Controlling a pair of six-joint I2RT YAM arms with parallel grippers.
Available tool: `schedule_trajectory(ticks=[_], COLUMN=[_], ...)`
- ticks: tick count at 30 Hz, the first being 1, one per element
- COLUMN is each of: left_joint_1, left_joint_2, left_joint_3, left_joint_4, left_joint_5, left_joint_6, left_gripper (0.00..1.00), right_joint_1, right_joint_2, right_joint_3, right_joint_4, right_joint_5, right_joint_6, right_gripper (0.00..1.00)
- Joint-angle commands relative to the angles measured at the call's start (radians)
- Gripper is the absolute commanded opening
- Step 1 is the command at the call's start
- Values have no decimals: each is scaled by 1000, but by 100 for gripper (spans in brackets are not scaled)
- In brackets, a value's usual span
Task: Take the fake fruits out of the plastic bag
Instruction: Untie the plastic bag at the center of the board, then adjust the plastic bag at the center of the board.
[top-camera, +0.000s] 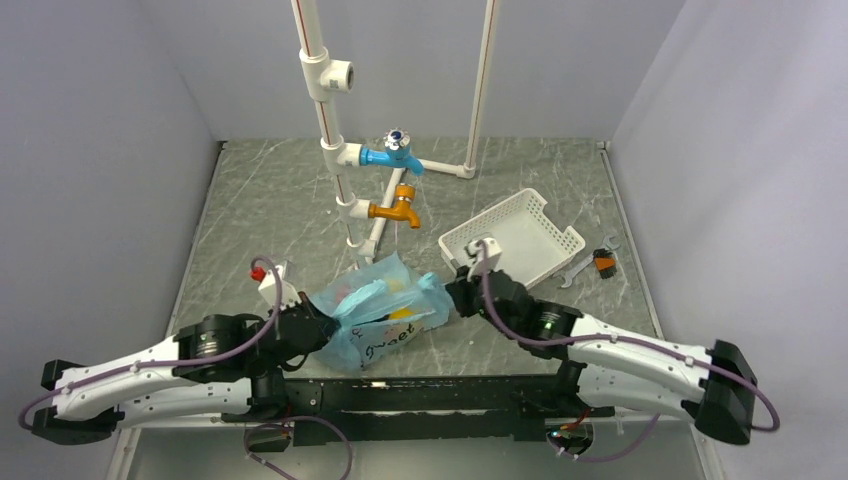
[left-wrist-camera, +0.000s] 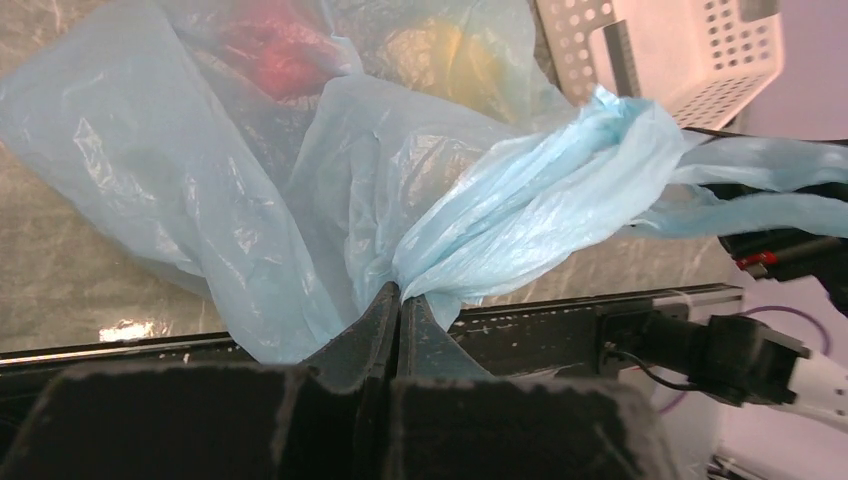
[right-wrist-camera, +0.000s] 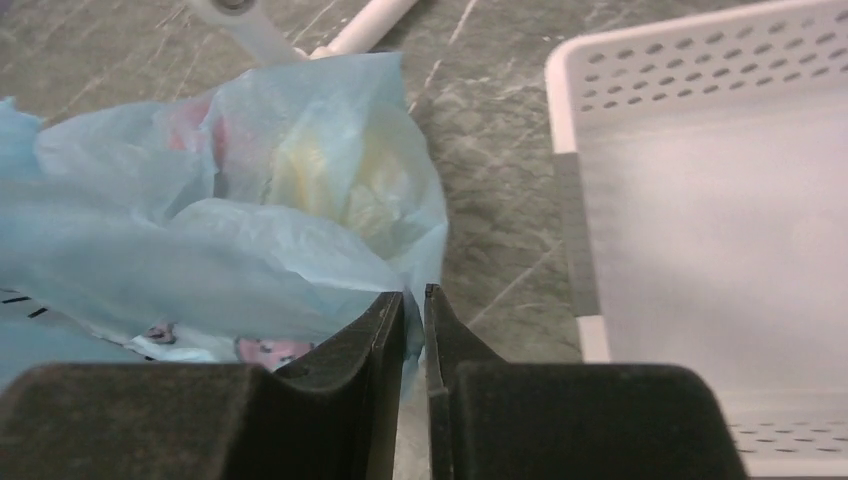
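- The plastic bag (top-camera: 375, 320) is seen at 6 o'clock on the table (top-camera: 270, 210), close to the near edge and stretched between the two grippers.
- The fake fruits (left-wrist-camera: 275, 50) are contained in it. A red fruit and a yellow fruit (left-wrist-camera: 445, 55) are made out through the film only as blurred patches, and no others can be told apart.
- The left gripper (left-wrist-camera: 400, 295) is pressed together on a gathered fold at the bag's 9 o'clock side.
- The right gripper (right-wrist-camera: 413, 300) is drawn almost together at the bag's 3 o'clock edge, with blue film pinched in the narrow slit.
- Room is bounded at 12 o'clock by the orange tap (top-camera: 398, 208) and the pipe frame (top-camera: 325, 130), and at 2 o'clock by the white basket (top-camera: 515, 240), just beside the right wrist. More table surface is shown at 10 o'clock.
- A spanner (top-camera: 585, 265) is seen beyond the basket, at 3 o'clock.
- The bag's dark print is partly folded under, and the basket is cut off in both wrist views.
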Motion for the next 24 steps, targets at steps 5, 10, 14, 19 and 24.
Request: schedule_trajectory(ticks=[5, 10, 14, 19, 24], left_joint_1=[-3, -3, -4, -3, -3], left_joint_2=[-143, -255, -294, -254, -224], left_joint_3=[-64, -138, -163, -140, -117], left_joint_4=[37, 222, 295, 287, 307], left_joint_5=[-3, 44, 64, 51, 45], left_joint_6=[74, 185, 216, 212, 218], left_gripper=[0, 0, 0, 0, 0], right_joint_1=[-174, -174, -174, -175, 46], right_joint_2=[-100, -129, -195, -199, -140], right_joint_3=[-77, 13, 190, 337, 348], right_joint_4=[29, -108, -268, -286, -204], right_joint_5=[-387, -367, -345, -538, -435], right_joint_6=[22, 10, -32, -125, -185], right_gripper=[14, 34, 67, 99, 100])
